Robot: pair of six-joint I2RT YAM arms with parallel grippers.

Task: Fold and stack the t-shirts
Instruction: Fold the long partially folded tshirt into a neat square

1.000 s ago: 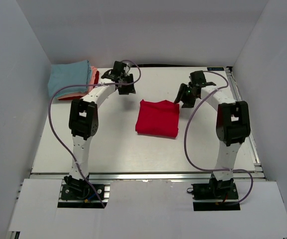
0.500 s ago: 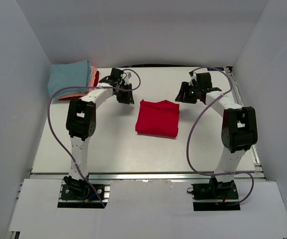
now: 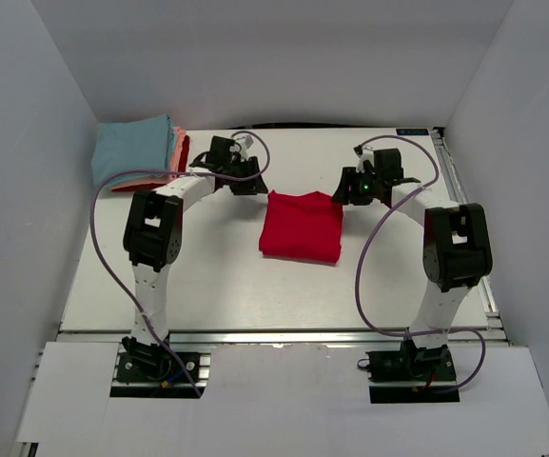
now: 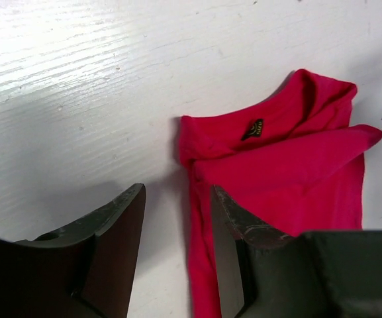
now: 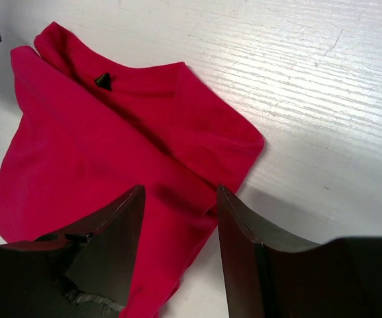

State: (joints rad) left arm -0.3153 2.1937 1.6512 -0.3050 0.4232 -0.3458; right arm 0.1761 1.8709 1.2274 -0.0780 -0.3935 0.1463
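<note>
A bright red t-shirt (image 3: pixel 302 226), folded into a rough rectangle, lies on the white table in the middle. It shows in the left wrist view (image 4: pixel 290 179) and the right wrist view (image 5: pixel 111 159). My left gripper (image 3: pixel 251 187) is open and low at the shirt's far left corner; its jaws straddle the shirt's left edge (image 4: pixel 200 265). My right gripper (image 3: pixel 343 193) is open and low at the far right corner, jaws over the shirt's right edge (image 5: pixel 191 218). A stack of folded shirts, light blue (image 3: pixel 131 152) on top with salmon-pink and red edges (image 3: pixel 181 146), lies at the far left.
Grey walls enclose the table on the left, back and right. A purple cable loops from each arm. A metal rail runs along the table's right edge (image 3: pixel 464 205).
The left gripper has moved inward and down to the far left corner of the red shirt; the right gripper has barely moved. The shirt and the stack have not moved.
</note>
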